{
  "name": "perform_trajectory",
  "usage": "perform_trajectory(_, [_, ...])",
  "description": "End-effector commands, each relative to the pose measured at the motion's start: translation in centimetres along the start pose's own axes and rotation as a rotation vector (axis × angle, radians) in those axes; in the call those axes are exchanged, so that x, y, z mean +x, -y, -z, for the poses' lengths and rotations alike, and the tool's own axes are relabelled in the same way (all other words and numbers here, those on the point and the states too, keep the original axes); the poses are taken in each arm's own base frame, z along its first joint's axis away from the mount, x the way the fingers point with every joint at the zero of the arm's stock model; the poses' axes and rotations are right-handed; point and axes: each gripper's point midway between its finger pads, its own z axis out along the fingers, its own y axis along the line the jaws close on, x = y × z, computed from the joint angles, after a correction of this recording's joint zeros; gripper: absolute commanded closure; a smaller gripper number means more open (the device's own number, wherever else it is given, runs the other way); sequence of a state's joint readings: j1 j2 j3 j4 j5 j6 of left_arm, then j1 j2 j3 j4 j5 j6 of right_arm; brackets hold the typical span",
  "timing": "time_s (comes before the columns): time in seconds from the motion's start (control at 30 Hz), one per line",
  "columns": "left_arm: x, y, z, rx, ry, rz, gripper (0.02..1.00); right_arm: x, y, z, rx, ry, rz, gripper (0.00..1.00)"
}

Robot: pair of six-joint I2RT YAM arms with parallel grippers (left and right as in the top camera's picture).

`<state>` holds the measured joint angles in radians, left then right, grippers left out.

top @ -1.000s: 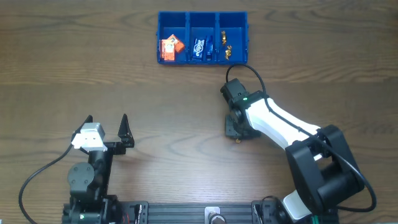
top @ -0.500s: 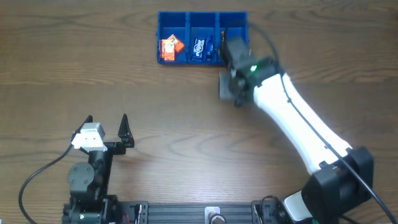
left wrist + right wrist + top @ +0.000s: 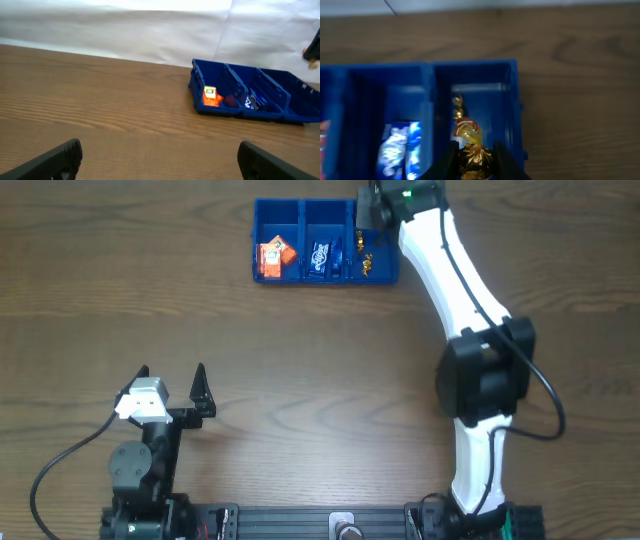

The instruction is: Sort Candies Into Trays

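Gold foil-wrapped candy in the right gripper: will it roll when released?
Probably light and rounded, so the gold foil-wrapped candy may roll slightly; the blue plastic tray's compartment walls should contain it. Its crinkled foil likely dents easily.

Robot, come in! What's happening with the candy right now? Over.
Left gripper open, raised near its base. Right gripper shut on gold candy, above the blue tray, over its end compartment. Nothing between candy and compartment. Over.

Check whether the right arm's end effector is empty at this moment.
No, the right end effector is shut on a gold-wrapped candy, holding it above the blue tray.
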<state>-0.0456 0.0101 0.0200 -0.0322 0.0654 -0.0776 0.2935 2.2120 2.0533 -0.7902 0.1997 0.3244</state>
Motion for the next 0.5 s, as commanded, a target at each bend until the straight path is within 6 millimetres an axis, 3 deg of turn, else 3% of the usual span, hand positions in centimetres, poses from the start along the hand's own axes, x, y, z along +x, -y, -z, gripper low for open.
perform_trajectory(0.03, [1.6, -0.3, -0.1, -0.007, -0.049, -0.002, 0.02, -0.5, 1.1, -1.0, 0.021, 0.009, -0.002, 0.654])
perform_trajectory(0.17, [1.6, -0.3, -0.1, -0.007, -0.049, -0.002, 0.02, -1.0, 1.1, -0.7, 0.009, 0.027, 0.009, 0.485])
perform_trajectory(0.3, [1.6, -0.3, -0.1, -0.007, -0.049, -0.002, 0.02, -1.2, 1.3, 0.3, 0.006, 0.028, 0.011, 0.454])
perform_trajectory(0.37, [1.6, -0.3, -0.1, -0.007, -0.049, -0.002, 0.02, -1.9, 1.6, 2.1, -0.017, 0.037, 0.0, 0.443])
perform_trajectory(0.43, [1.6, -0.3, -0.1, -0.007, -0.049, -0.002, 0.02, -3.3, 2.3, 5.8, -0.022, 0.083, 0.041, 0.391])
perform_trajectory(0.5, [1.6, -0.3, -0.1, -0.007, -0.049, -0.002, 0.02, -5.3, 3.1, 11.5, -0.021, 0.179, 0.096, 0.283])
